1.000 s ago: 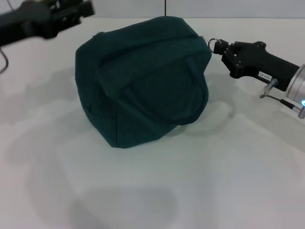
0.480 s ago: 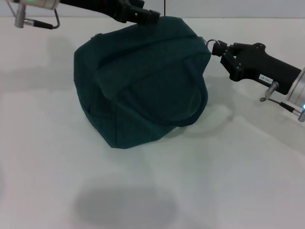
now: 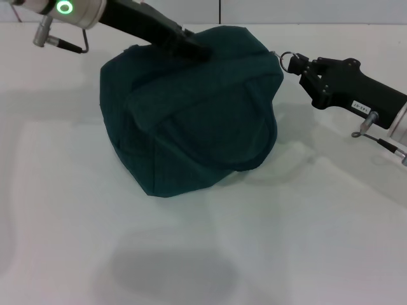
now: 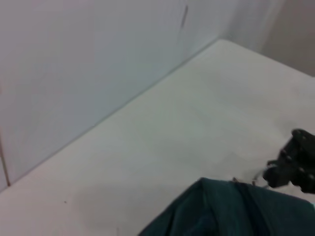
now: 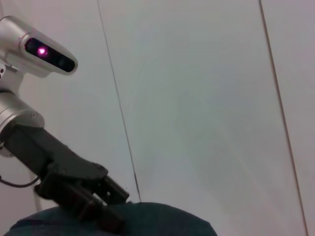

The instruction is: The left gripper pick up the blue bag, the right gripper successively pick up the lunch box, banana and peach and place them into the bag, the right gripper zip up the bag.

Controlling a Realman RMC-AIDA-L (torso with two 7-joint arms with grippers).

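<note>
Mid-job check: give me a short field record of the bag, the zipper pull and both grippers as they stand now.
bag: dark blue-green bag on the white table, looks closed; contents not visible
zipper pull: metal ring at the bag's right end
right gripper: right gripper at the ring, shut on it
left gripper: left gripper on the bag's top rear; grip cannot be seen
lunch box, banana, peach: not in view
</note>
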